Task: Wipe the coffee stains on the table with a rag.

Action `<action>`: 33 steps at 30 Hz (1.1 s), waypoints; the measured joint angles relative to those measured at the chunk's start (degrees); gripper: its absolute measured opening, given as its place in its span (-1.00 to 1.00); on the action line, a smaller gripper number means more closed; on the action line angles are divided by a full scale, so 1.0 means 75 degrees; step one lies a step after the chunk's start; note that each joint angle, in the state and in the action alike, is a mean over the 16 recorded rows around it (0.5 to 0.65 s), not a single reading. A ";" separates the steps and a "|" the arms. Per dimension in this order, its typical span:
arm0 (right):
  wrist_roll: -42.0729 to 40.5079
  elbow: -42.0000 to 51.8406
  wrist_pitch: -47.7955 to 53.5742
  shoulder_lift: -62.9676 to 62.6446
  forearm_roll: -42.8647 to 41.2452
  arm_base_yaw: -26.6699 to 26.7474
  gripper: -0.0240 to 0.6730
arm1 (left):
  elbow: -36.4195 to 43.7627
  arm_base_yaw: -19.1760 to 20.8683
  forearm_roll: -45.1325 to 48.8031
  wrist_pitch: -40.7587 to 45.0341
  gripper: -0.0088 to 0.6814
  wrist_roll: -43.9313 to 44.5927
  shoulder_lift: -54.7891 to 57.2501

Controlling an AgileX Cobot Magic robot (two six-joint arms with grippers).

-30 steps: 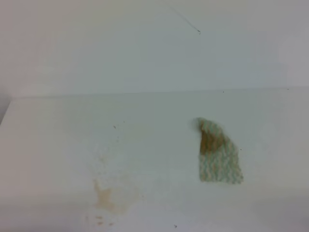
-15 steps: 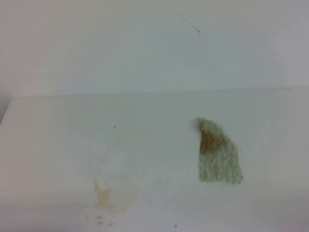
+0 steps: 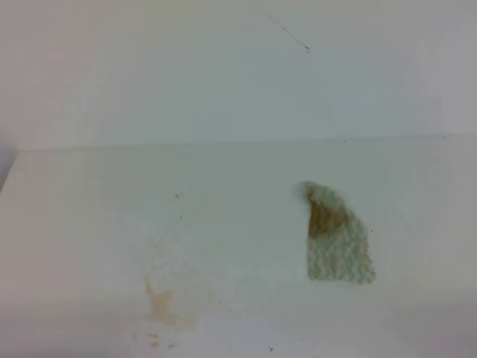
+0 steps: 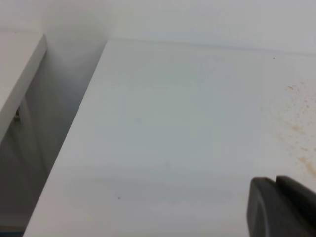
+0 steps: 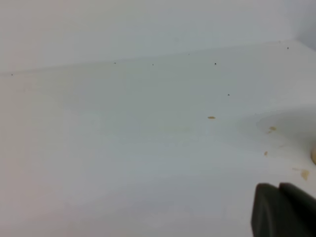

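Pale green nubby cloth, the rag (image 3: 337, 239), is lying flat and unheld on the right half of the white table (image 3: 89, 194), a brown patch showing near its upper end; in the high view we are seeing no arm over it. We are finding no glossy orange-brown blob in any view: only a faint tan smear (image 3: 165, 306) is sitting well to the left of the rag near the table's front edge, with fine tan speckles (image 4: 298, 128) appearing in the left wrist view. The left gripper (image 4: 284, 207) is showing as two dark fingers pressed together with no visible gap and nothing between them, low over bare table. The right gripper (image 5: 284, 210) is likewise looking closed and empty, near a few small tan flecks (image 5: 211, 117). We are judging the wiping to be largely finished or paused, with both arms withdrawn. If residue is to be cleared, the next move is calling for a gripper to part its fingers, pinch the rag at its edge, and drag it leftward across the smear.
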 joint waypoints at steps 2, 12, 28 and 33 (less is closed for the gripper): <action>-0.0001 0.0000 0.0000 0.0000 -0.0001 0.0000 -0.93 | 0.0018 0.0000 0.0000 -0.0008 -0.98 0.0000 -0.0013; -0.0010 -0.0014 0.0000 -0.0006 -0.0004 0.0002 -0.93 | -0.0036 0.0000 0.0000 0.0016 -0.98 0.0000 0.0000; -0.0014 -0.0041 0.0000 -0.0006 0.0000 0.0002 -0.93 | -0.0125 0.0001 0.0000 0.0047 -0.98 0.0000 0.0026; -0.0017 0.0014 -0.0035 -0.0006 -0.0009 0.0002 -0.93 | -0.0161 0.0001 0.0000 0.0071 -0.98 0.0000 0.0026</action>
